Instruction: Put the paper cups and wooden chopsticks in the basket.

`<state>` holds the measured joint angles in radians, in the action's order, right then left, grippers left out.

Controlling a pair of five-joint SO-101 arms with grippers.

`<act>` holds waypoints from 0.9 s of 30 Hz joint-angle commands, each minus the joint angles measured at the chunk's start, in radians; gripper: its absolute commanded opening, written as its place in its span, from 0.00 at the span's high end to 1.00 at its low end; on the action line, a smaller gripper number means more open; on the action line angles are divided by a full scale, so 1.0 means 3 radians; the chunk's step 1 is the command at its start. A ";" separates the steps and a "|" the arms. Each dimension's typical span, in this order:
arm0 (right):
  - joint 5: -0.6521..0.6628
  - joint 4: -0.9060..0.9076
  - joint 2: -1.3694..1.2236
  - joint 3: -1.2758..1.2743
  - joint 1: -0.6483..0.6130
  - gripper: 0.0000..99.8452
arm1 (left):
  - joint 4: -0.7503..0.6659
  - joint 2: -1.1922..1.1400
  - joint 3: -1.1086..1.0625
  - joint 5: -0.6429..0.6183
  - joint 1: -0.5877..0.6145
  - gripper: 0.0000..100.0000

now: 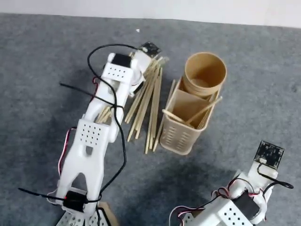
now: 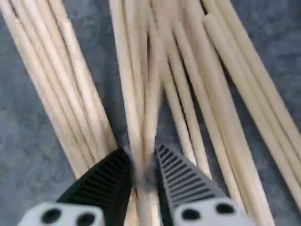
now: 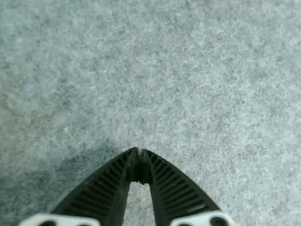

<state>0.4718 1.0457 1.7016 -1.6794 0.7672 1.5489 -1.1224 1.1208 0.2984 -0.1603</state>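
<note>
Grey, felt-like desk — a loose pile of wooden chopsticks lies on it; the basket stands just beside.

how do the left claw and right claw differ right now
The left claw pinches chopsticks from the pile; the right claw is shut on nothing. The left claw is down among the sticks beside the basket; the right claw is over the grey mat, away from them. Both have black ribbed fingers.
</note>
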 commanded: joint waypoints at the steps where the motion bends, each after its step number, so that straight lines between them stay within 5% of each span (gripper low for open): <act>1: 0.0026 0.0023 0.0028 -0.0483 -0.0033 0.99 | 0.0245 0.0192 0.0412 0.0026 -0.0064 0.98; 14: 0.0026 0.0023 0.0028 -0.0483 -0.0033 0.99 | 0.0706 0.0222 0.1839 0.0000 -0.0120 0.98; 27: 0.0026 0.0023 0.0028 -0.0483 -0.0033 0.99 | 0.0701 0.1532 0.1813 -0.0138 -0.0565 0.98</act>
<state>0.4718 1.0457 1.7016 -1.6794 0.7672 1.7545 -0.8585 1.6210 0.2739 -0.2401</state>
